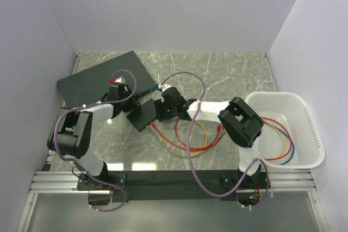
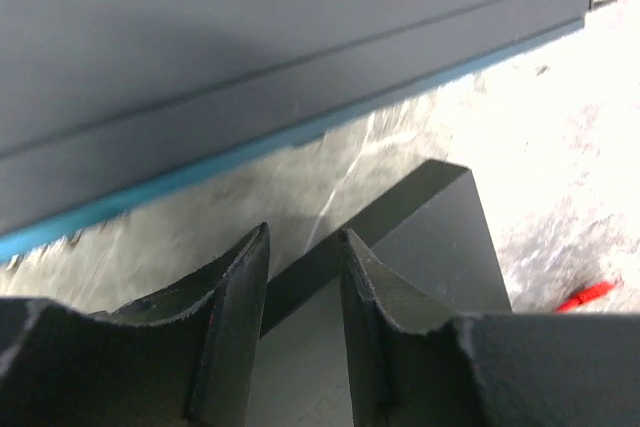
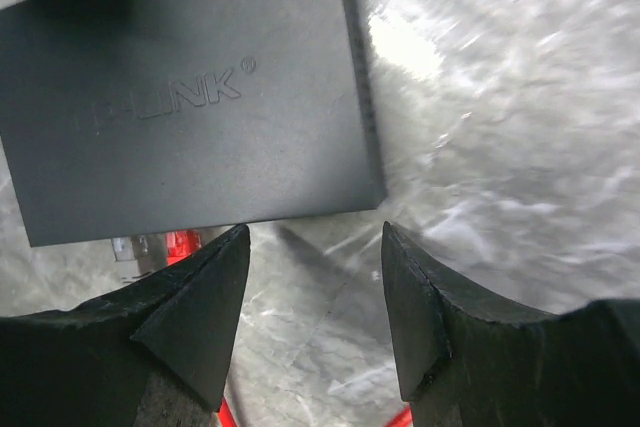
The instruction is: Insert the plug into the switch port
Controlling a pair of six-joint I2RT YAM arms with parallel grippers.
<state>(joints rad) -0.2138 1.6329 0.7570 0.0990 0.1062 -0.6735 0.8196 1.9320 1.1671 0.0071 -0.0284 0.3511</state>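
Observation:
The small flat black box lies on the table between my two grippers; its port side does not show in any view. It also shows in the right wrist view and in the left wrist view. A red cable's plug lies on the table just off the box's near edge, and shows beside my right gripper's left finger. My left gripper is down at the box's left edge, jaws a narrow gap apart with the edge between them. My right gripper is open and empty by the box's right corner.
The large dark slab with a blue front strip lies at the back left, close behind my left gripper. Red and yellow cables loop in front of the box. A white tub holding more cables stands at the right.

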